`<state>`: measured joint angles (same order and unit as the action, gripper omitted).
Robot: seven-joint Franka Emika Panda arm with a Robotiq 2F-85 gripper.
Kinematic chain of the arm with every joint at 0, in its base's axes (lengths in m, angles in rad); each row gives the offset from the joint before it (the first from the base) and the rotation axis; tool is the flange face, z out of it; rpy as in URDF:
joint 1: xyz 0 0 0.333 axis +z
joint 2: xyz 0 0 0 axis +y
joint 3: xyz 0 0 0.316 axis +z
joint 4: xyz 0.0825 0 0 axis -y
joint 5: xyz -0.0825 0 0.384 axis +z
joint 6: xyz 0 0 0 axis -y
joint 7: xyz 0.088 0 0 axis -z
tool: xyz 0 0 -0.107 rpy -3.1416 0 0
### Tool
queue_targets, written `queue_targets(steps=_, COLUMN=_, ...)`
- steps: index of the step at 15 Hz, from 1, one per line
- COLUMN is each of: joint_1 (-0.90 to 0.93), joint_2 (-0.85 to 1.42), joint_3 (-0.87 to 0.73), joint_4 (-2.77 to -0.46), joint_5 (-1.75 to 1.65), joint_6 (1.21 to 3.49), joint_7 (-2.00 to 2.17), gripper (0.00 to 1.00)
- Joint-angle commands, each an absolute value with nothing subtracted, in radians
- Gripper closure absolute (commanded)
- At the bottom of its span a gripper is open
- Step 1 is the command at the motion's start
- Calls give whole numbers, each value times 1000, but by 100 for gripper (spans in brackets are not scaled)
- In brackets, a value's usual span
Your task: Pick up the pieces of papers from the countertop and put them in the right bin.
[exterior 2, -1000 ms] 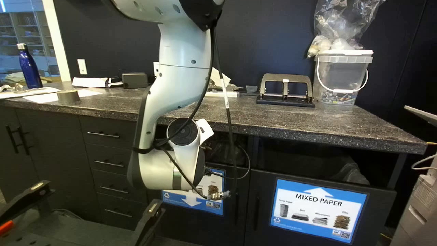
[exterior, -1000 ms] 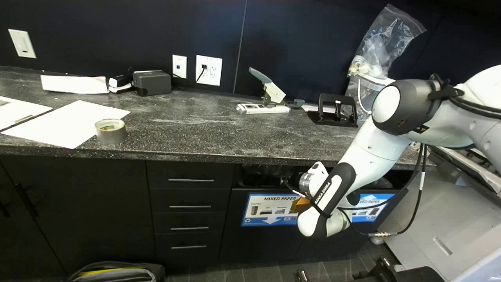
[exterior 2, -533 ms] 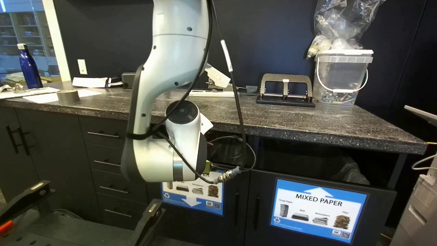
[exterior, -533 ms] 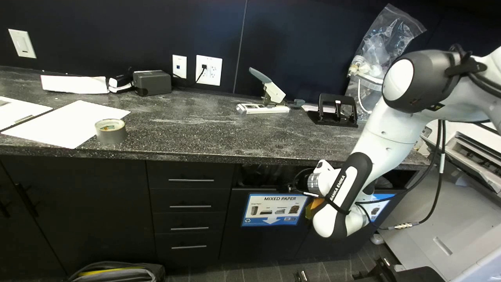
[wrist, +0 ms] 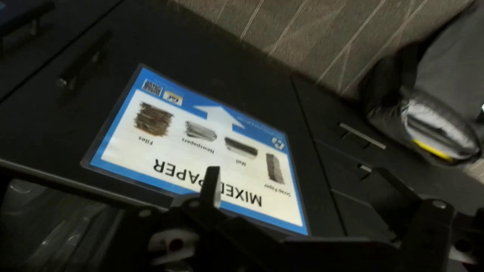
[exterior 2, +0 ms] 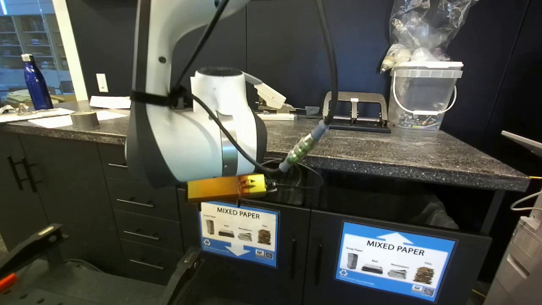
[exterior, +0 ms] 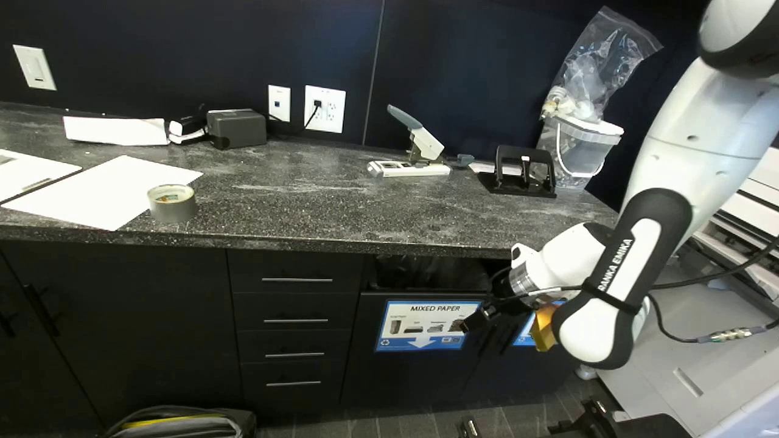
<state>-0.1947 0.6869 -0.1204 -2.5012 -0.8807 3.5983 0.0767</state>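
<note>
The fingers [wrist: 210, 185] are standing spread well apart, in front of the cabinets [exterior: 134, 304] and below the edge of the table [exterior: 341, 213], near the down-arrow sign [wrist: 202, 151]; in the wrist view, that sign and the drawers [exterior: 298, 307] are showing in the gap between them; in an exterior view, the arm [exterior 2: 182, 144] is hiding them; the right bin [exterior 2: 470, 250] is bearing an up-arrow sign [exterior 2: 396, 262], and clear plastic [exterior 2: 438, 214] is bulging in its dark opening; where the scraps are lying, I cannot tell; a white slip [exterior: 482, 167] is lying just beside the punch [exterior: 524, 186], and small pale things [exterior 2: 6, 109] are resting near the blue bottle [exterior 2: 37, 87], too small to name; at the table's left, large sheets [exterior: 103, 188] are lying flat, with a tape roll [exterior: 173, 211] sitting at the edge of one; farther back, a long white piece [exterior: 115, 131] is lying near a grey box [exterior: 237, 129]; the stapler [exterior: 426, 146] is standing with its lever raised; a lidded bucket [exterior 2: 423, 93] is standing near the punch, carrying a bag [exterior 2: 427, 29] on its lid.
</note>
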Motion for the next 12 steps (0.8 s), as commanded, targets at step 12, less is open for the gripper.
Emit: queue_targets(steps=12, joint_1=-780, joint_2=366, joint_3=470, joint_4=-2764, joint_5=-1247, joint_6=3061, joint_7=306, gripper=0)
